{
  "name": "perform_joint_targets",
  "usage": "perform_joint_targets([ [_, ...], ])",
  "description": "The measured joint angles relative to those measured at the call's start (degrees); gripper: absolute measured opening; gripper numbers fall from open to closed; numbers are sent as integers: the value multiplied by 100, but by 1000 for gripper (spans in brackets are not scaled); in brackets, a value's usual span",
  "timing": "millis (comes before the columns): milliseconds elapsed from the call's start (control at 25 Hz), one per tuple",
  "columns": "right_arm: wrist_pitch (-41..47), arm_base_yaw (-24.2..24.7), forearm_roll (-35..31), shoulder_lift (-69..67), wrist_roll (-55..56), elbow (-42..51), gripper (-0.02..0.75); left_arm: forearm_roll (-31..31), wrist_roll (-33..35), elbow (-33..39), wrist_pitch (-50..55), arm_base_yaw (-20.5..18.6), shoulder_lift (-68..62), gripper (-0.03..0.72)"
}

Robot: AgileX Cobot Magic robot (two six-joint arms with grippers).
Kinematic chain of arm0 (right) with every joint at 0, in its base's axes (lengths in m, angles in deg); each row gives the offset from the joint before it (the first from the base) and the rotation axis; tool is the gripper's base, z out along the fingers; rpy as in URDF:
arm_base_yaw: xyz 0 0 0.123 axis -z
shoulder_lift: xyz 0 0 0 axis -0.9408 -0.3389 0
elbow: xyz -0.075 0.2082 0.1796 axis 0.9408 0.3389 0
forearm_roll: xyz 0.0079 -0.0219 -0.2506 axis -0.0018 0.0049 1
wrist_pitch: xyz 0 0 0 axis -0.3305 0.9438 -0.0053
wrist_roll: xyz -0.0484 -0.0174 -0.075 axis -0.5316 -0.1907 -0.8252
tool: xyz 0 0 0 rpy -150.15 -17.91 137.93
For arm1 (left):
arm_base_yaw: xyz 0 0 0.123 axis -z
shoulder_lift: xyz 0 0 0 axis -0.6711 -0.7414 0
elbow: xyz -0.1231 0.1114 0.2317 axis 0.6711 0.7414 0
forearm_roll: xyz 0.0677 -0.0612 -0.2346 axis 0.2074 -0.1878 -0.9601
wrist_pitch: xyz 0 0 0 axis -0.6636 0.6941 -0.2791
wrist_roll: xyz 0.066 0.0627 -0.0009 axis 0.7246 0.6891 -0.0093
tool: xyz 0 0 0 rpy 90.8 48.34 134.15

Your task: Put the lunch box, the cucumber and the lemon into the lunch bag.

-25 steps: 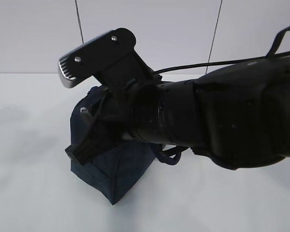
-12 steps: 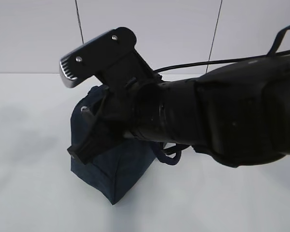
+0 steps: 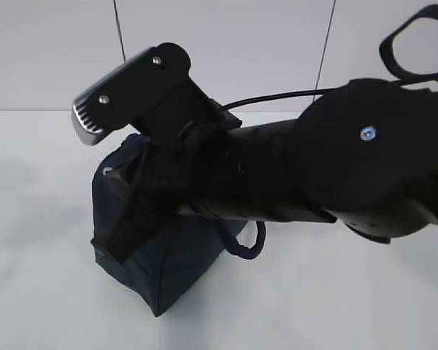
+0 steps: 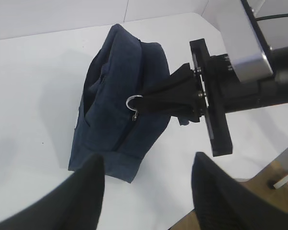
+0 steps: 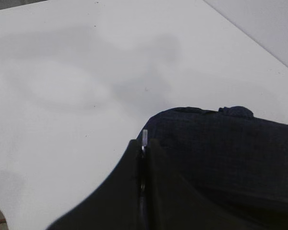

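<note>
Bag [image 3: 142, 266] sits on the white surface [image 3: 36, 292], navy fabric, tilted a bit with its top leaning over, one loop handle [image 3: 244, 244] hanging out by the arm. Compared with half a second back, the right arm has swung: its big joint now fills the right of the exterior view with a screw facing the camera, and the wrist camera housing has shifted left and slightly down. The bag moved with it too, dragged a little toward the left, and looks more squashed at the top.

Right hand [image 4: 146, 101] is pinched together on the zipper pull [image 4: 133, 102]. In the left wrist view you can see the metal ring right at the fingertips, and the zipper line runs down the bag's side from there. The right wrist view shows the two fingers [image 5: 129, 191] pressed flat against each other with a sliver of metal poking out between the tips, bag fabric just behind.

Left hand [image 4: 146, 179] is held over the near edge of the surface, fingers well apart, nothing between them, clear of the bag.

Can't see the lunch box, cucumber or lemon in any view.
</note>
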Motion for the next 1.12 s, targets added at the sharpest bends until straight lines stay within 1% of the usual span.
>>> perform_joint_targets([
  [160, 180, 0, 1785, 0, 1697, 0, 20, 0, 0, 0, 0, 0, 0, 405],
  [320, 338, 40, 2938, 0, 2814, 0, 20, 0, 0, 0, 0, 0, 0, 405],
  [560, 610, 74, 5539, 0, 5030, -12, 20, 0, 0, 0, 0, 0, 0, 405],
  [800, 662, 74, 7678, 0, 6937, -189, 20, 0, 0, 0, 0, 0, 0, 405],
  [840, 674, 88, 7948, 0, 7144, -211, 20, 0, 0, 0, 10, 0, 0, 405],
  [920, 684, 163, 8252, 0, 7487, -250, 20, 0, 0, 0, 10, 0, 0, 405],
  [1120, 767, 381, 8465, 0, 7687, -264, 20, 0, 0, 0, 10, 0, 0, 405],
])
